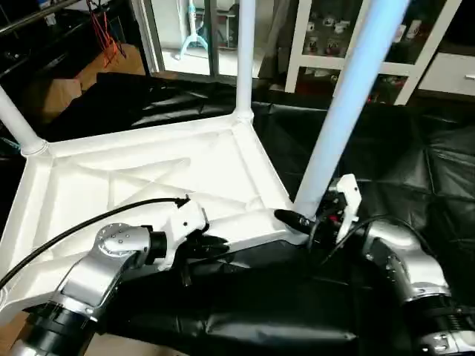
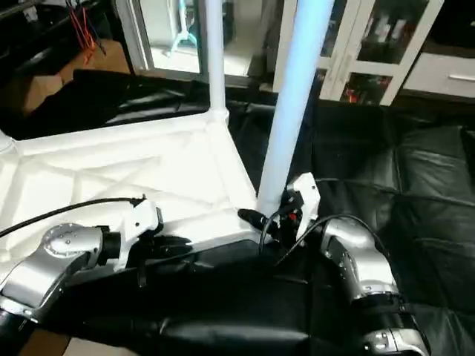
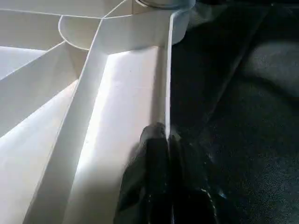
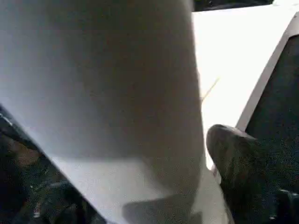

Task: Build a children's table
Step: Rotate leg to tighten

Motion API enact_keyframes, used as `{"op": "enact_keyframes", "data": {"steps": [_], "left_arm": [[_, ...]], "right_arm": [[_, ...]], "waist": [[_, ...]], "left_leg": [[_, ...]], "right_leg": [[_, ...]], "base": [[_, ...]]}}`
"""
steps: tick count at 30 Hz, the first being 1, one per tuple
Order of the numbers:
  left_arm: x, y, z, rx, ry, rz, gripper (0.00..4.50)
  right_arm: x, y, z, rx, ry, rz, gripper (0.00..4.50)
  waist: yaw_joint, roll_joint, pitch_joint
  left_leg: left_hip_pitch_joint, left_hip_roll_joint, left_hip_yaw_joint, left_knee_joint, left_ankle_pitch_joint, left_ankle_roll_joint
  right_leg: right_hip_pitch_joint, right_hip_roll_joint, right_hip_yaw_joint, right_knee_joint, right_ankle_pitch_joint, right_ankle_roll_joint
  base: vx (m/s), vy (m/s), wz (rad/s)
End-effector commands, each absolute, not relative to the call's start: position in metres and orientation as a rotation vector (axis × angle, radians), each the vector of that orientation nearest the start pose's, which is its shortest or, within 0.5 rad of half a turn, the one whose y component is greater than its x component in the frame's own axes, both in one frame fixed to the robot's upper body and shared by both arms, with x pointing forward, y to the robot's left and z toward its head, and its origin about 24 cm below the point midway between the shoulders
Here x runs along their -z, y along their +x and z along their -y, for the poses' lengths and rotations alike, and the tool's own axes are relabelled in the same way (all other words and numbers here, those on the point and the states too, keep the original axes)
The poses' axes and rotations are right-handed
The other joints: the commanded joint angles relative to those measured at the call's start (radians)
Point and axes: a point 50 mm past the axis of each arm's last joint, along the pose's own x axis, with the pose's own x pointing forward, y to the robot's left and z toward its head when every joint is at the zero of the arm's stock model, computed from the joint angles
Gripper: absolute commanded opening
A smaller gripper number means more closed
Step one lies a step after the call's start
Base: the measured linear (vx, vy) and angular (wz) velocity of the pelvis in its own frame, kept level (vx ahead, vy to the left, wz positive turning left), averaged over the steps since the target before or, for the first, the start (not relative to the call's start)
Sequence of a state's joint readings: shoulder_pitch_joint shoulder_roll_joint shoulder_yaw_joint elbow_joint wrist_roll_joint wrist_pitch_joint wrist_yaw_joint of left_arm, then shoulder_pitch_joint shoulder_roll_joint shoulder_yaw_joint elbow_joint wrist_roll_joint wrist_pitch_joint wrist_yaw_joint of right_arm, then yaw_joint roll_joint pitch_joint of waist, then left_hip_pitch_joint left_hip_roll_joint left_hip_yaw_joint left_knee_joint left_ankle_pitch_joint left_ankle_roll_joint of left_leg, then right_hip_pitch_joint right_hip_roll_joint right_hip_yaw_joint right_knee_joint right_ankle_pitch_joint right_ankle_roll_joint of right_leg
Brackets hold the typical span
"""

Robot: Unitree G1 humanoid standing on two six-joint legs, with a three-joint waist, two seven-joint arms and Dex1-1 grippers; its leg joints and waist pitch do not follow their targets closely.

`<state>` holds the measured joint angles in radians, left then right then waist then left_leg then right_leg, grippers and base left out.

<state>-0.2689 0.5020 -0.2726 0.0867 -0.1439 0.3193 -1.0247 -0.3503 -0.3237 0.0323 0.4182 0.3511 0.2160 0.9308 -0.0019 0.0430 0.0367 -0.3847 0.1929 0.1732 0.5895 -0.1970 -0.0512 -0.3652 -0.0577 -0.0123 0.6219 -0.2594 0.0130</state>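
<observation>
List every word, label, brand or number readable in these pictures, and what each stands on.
None can be read. The tabletop, its legs and both grippers, left and right, carry no visible print. The items on the shelves behind are too small and blurred to read.

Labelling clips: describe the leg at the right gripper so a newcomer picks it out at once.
Find the upturned white tabletop on the black mat. Three white legs stand in its corner sockets. The leg rises from the near right corner, beside the right gripper; it looks thickest and bluish, being nearest the camera.
</observation>
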Motion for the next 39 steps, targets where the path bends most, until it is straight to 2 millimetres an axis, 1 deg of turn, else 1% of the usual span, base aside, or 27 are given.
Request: {"op": "enact_keyframes", "data": {"steps": [1, 2, 6, 10, 11, 12, 13, 15, 16, 17, 18, 19, 20, 21, 22, 24, 25, 26, 27, 28, 30, 32, 33, 34, 36, 38, 39], "left_arm": [[-0.033, 0.261, -0.161, 1.123, 0.279, -0.524, 0.00], [-0.033, 0.262, -0.160, 1.120, 0.278, -0.521, 0.00], [-0.036, 0.271, -0.137, 1.059, 0.249, -0.513, 0.00], [-0.026, 0.284, -0.104, 0.904, 0.221, -0.553, 0.00], [-0.026, 0.284, -0.104, 0.904, 0.221, -0.553, 0.00], [-0.024, 0.287, -0.095, 0.849, 0.205, -0.562, 0.00], [-0.023, 0.288, -0.076, 0.830, 0.154, -0.560, 0.00], [-0.027, 0.282, -0.042, 0.906, 0.111, -0.542, 0.00], [-0.029, 0.279, -0.036, 0.943, 0.122, -0.530, 0.00], [-0.030, 0.277, -0.035, 0.961, 0.135, -0.524, 0.00], [-0.027, 0.276, -0.048, 0.965, 0.139, -0.530, 0.00], [-0.027, 0.276, -0.050, 0.965, 0.140, -0.531, 0.00], [-0.025, 0.276, -0.063, 0.978, 0.164, -0.520, 0.00], [-0.023, 0.274, -0.078, 1.003, 0.199, -0.509, 0.00], [-0.022, 0.272, -0.091, 1.025, 0.232, -0.508, 0.00], [-0.018, 0.260, -0.133, 1.103, 0.304, -0.545, 0.00], [-0.018, 0.260, -0.133, 1.103, 0.304, -0.545, 0.00], [-0.017, 0.252, -0.159, 1.127, 0.327, -0.596, 0.00], [-0.017, 0.250, -0.167, 1.126, 0.331, -0.613, 0.00], [-0.018, 0.249, -0.175, 1.116, 0.323, -0.629, 0.00], [-0.021, 0.251, -0.183, 1.087, 0.301, -0.628, 0.00], [-0.024, 0.254, -0.185, 1.066, 0.290, -0.606, 0.00], [-0.025, 0.256, -0.182, 1.059, 0.284, -0.590, 0.00], [-0.025, 0.256, -0.182, 1.059, 0.284, -0.590, 0.00], [-0.026, 0.257, -0.178, 1.072, 0.277, -0.574, 0.00], [-0.026, 0.258, -0.176, 1.074, 0.271, -0.567, 0.00], [-0.026, 0.260, -0.169, 1.064, 0.257, -0.555, 0.00]], "right_arm": [[-0.030, 0.297, 0.175, -0.814, 0.136, -0.308, 3.00], [-0.028, 0.298, 0.174, -0.799, 0.131, -0.314, 3.00], [-0.010, 0.305, 0.156, -0.536, 0.192, -0.391, 2.80], [0.009, 0.313, 0.139, -0.201, 0.335, -0.480, 2.72], [0.009, 0.313, 0.139, -0.201, 0.335, -0.480, 2.72], [0.013, 0.314, 0.135, -0.124, 0.381, -0.499, 2.72], [0.017, 0.315, 0.127, -0.056, 0.422, -0.518, 2.72], [0.017, 0.316, 0.108, -0.090, 0.431, -0.513, 2.72], [0.014, 0.318, 0.102, -0.129, 0.415, -0.495, 2.72], [0.011, 0.319, 0.100, -0.153, 0.404, -0.484, 2.72], [0.001, 0.322, 0.103, -0.247, 0.400, -0.429, 2.72], [0.000, 0.322, 0.103, -0.261, 0.402, -0.421, 2.72], [-0.007, 0.324, 0.110, -0.319, 0.386, -0.377, 2.72], [-0.013, 0.325, 0.118, -0.377, 0.341, -0.335, 3.28], [-0.017, 0.325, 0.126, -0.423, 0.290, -0.306, 3.28], [-0.030, 0.322, 0.154, -0.570, 0.167, -0.247, 3.57], [-0.030, 0.322, 0.154, -0.570, 0.167, -0.247, 3.69], [-0.038, 0.318, 0.171, -0.675, 0.114, -0.230, 3.69], [-0.041, 0.316, 0.177, -0.709, 0.096, -0.227, 3.79], [-0.044, 0.313, 0.183, -0.754, 0.076, -0.232, 3.85], [-0.046, 0.308, 0.190, -0.817, 0.054, -0.255, 4.03], [-0.046, 0.306, 0.191, -0.833, 0.039, -0.259, 4.24], [-0.044, 0.306, 0.187, -0.831, 0.077, -0.260, 4.24], [-0.044, 0.306, 0.187, -0.831, 0.078, -0.260, 3.86], [-0.040, 0.306, 0.183, -0.815, 0.109, -0.267, 3.91], [-0.036, 0.306, 0.179, -0.801, 0.116, -0.277, 3.86], [-0.029, 0.305, 0.169, -0.768, 0.136, -0.295, 3.50]], "waist": [[0.002, -0.004, -0.039], [-0.001, -0.007, -0.037], [-0.011, -0.004, -0.034], [-0.020, -0.002, -0.023], [-0.018, 0.000, -0.019], [-0.016, -0.007, -0.019], [-0.018, -0.004, -0.015], [-0.011, -0.006, -0.016], [-0.012, -0.009, -0.019], [-0.010, -0.009, -0.025], [-0.011, -0.009, -0.031], [-0.011, -0.009, -0.031], [-0.011, -0.007, -0.039], [-0.015, -0.009, -0.038], [-0.018, -0.010, -0.036], [-0.026, -0.013, -0.031], [-0.027, -0.009, -0.029], [-0.028, -0.006, -0.028], [-0.025, -0.003, -0.036], [-0.028, -0.003, -0.033], [-0.019, -0.005, -0.036], [-0.017, -0.008, -0.033], [-0.017, -0.010, -0.032], [-0.017, -0.010, -0.031], [-0.017, -0.012, -0.027], [-0.018, -0.011, -0.027], [-0.019, -0.010, -0.025]], "left_leg": [[0.023, 0.036, -0.006, -0.060, -0.050, 0.099], [0.024, 0.036, -0.005, -0.062, -0.083, 0.077], [0.026, 0.035, -0.005, -0.068, -0.115, 0.028], [0.030, 0.034, -0.005, -0.080, -0.206, -0.032], [0.034, 0.035, -0.006, -0.083, -0.247, -0.043], [0.038, 0.032, -0.007, -0.083, -0.315, -0.054], [0.042, 0.035, -0.008, -0.089, -0.344, -0.068], [0.060, 0.035, -0.009, -0.085, -0.396, -0.080], [0.053, 0.034, -0.011, -0.087, -0.385, -0.075], [0.033, 0.033, -0.015, -0.091, -0.314, -0.063], [0.028, 0.032, -0.014, -0.088, -0.244, -0.049], [0.028, 0.032, -0.014, -0.088, -0.244, -0.049], [0.020, 0.027, -0.016, -0.078, -0.161, -0.018], [0.019, 0.027, -0.014, -0.075, -0.134, 0.007], [0.016, 0.027, -0.013, -0.076, -0.132, 0.013], [0.007, 0.022, -0.017, -0.081, -0.177, 0.034], [0.010, 0.025, -0.017, -0.085, -0.200, 0.036], [0.020, 0.030, -0.016, -0.085, -0.230, 0.032], [0.025, 0.033, -0.016, -0.081, -0.216, 0.032], [0.022, 0.038, -0.015, -0.082, -0.174, 0.042], [0.025, 0.035, -0.011, -0.073, -0.079, 0.072], [0.023, 0.033, -0.008, -0.070, -0.052, 0.095], [0.024, 0.033, -0.005, -0.070, -0.068, 0.098], [0.024, 0.033, -0.005, -0.071, -0.080, 0.097], [0.025, 0.035, -0.005, -0.075, -0.130, 0.080], [0.026, 0.036, -0.005, -0.076, -0.144, 0.070], [0.026, 0.036, -0.005, -0.078, -0.147, 0.056]], "right_leg": [[0.031, -0.058, 0.023, -0.058, 0.202, -0.287], [0.030, -0.058, 0.024, -0.062, 0.144, -0.285], [0.025, -0.059, 0.028, -0.067, 0.081, -0.280], [0.014, -0.060, 0.032, -0.081, -0.062, -0.259], [0.010, -0.061, 0.031, -0.086, -0.115, -0.253], [0.009, -0.062, 0.033, -0.095, -0.203, -0.229], [0.001, -0.064, 0.036, -0.099, -0.254, -0.209], [-0.010, -0.064, 0.035, -0.111, -0.304, -0.185], [-0.002, -0.063, 0.036, -0.109, -0.288, -0.179], [0.015, -0.062, 0.035, -0.103, -0.205, -0.165], [0.020, -0.057, 0.032, -0.093, -0.085, -0.166], [0.020, -0.057, 0.032, -0.093, -0.085, -0.166], [0.033, -0.055, 0.027, -0.081, 0.074, -0.175], [0.034, -0.052, 0.025, -0.079, 0.144, -0.182], [0.035, -0.055, 0.024, -0.078, 0.157, -0.189], [0.044, -0.056, 0.020, -0.086, 0.067, -0.191], [0.040, -0.057, 0.020, -0.090, 0.021, -0.192], [0.030, -0.059, 0.022, -0.093, -0.046, -0.205], [0.034, -0.058, 0.024, -0.091, -0.026, -0.214], [0.032, -0.053, 0.024, -0.080, 0.056, -0.238], [0.036, -0.052, 0.022, -0.067, 0.205, -0.275], [0.035, -0.054, 0.022, -0.064, 0.252, -0.284], [0.034, -0.057, 0.024, -0.067, 0.229, -0.290], [0.034, -0.059, 0.025, -0.069, 0.209, -0.293], [0.032, -0.060, 0.026, -0.075, 0.105, -0.293], [0.030, -0.060, 0.027, -0.077, 0.068, -0.291], [0.027, -0.059, 0.028, -0.079, 0.042, -0.285]], "base": [[0.000, 0.000, 0.00], [0.000, 0.000, 0.00], [0.000, 0.000, 0.00], [0.000, 0.000, 0.00], [0.000, 0.000, 0.00], [0.000, 0.000, 0.00], [0.000, 0.000, 0.00], [0.000, 0.000, 0.00], [0.000, 0.000, 0.00], [0.000, 0.000, 0.00], [0.000, 0.000, 0.00], [0.000, 0.000, 0.00], [0.052, -0.009, 0.00], [0.052, -0.009, 0.00], [0.000, 0.000, 0.00], [0.000, 0.000, 0.00], [0.000, 0.000, 0.00], [0.000, 0.000, 0.00], [0.000, 0.000, 0.00], [0.000, 0.000, 0.00], [0.000, 0.000, 0.00], [0.000, 0.000, 0.00], [0.000, 0.000, 0.00], [0.000, 0.000, 0.00], [0.000, 0.000, 0.00], [0.000, 0.000, 0.00], [0.000, 0.000, 0.00]]}}
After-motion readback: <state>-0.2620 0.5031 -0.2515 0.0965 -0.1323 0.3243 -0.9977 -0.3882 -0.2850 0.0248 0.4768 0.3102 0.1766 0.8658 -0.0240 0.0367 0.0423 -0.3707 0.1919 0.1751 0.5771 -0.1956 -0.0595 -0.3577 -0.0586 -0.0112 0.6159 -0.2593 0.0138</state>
